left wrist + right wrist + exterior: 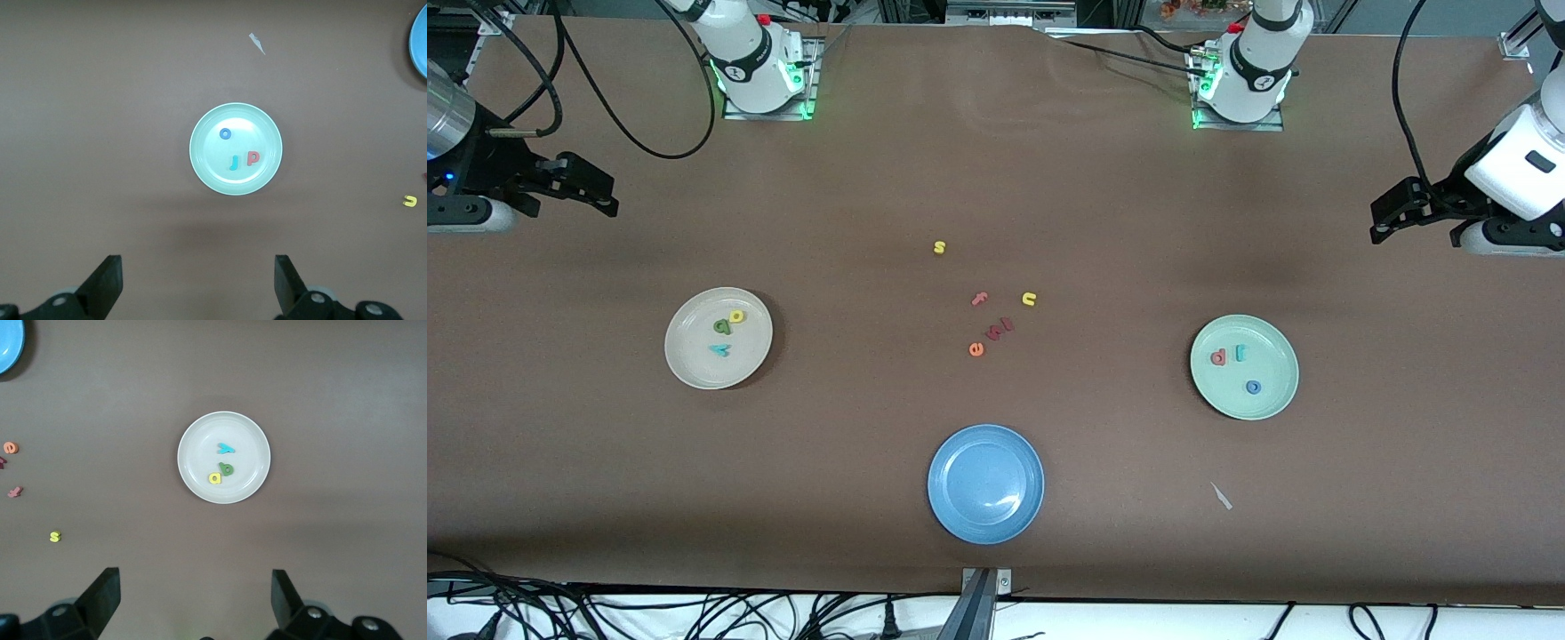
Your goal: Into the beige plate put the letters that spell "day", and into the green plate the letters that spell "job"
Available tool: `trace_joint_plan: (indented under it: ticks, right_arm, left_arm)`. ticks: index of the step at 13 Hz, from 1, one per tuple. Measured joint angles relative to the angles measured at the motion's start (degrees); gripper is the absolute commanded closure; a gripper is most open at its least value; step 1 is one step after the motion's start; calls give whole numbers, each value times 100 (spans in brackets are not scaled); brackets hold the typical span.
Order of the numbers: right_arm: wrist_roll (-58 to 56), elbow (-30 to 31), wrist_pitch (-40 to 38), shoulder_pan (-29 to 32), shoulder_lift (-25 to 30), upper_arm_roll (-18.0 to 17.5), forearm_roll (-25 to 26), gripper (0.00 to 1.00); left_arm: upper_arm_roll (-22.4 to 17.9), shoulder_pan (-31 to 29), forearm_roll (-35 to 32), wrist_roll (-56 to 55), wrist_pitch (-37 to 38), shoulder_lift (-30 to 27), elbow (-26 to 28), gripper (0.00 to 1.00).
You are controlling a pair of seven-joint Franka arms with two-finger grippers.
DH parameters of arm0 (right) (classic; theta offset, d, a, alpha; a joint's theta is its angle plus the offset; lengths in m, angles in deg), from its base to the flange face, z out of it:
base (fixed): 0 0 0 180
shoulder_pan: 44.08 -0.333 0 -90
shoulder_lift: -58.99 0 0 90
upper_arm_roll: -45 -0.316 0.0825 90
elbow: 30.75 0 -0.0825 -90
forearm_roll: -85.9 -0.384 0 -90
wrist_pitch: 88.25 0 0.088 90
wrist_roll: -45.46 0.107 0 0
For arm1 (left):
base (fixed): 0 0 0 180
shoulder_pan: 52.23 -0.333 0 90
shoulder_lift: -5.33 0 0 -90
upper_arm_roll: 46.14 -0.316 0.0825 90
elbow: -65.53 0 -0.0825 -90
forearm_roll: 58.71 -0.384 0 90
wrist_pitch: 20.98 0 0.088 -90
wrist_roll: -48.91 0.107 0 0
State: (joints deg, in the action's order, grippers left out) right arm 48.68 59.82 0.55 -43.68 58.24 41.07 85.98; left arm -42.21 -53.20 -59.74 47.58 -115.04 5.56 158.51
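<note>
The beige plate (694, 356) (200, 447) lies toward the right arm's end of the table. In it are the green d (736, 316) (214, 478), yellow a (722, 327) (227, 469) and teal y (719, 350) (226, 448). The green plate (1272, 356) (213, 167) lies toward the left arm's end and holds the pinkish-red p (1218, 357) (253, 158), teal j (1240, 353) (233, 162) and blue o (1253, 387) (225, 133). My left gripper (1383, 222) (197, 273) hangs open and empty over bare table at its own end. My right gripper (609, 200) (193, 587) does the same at its end.
A blue plate (985, 483) with nothing in it sits nearest the front camera. Loose letters lie mid-table: yellow s (939, 247), pink f (979, 299), yellow u (1029, 299), orange e (976, 349) and dark red pieces (1000, 329). A white scrap (1221, 496) lies near the green plate.
</note>
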Motion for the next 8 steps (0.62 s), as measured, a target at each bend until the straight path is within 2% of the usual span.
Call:
trace_joint_plan:
  ticks: [8]
  right_arm:
    - [3, 3, -11, 57, -25, 61, 0, 0]
  left_arm:
    - [2, -2, 0, 8, 72, 2, -51, 0]
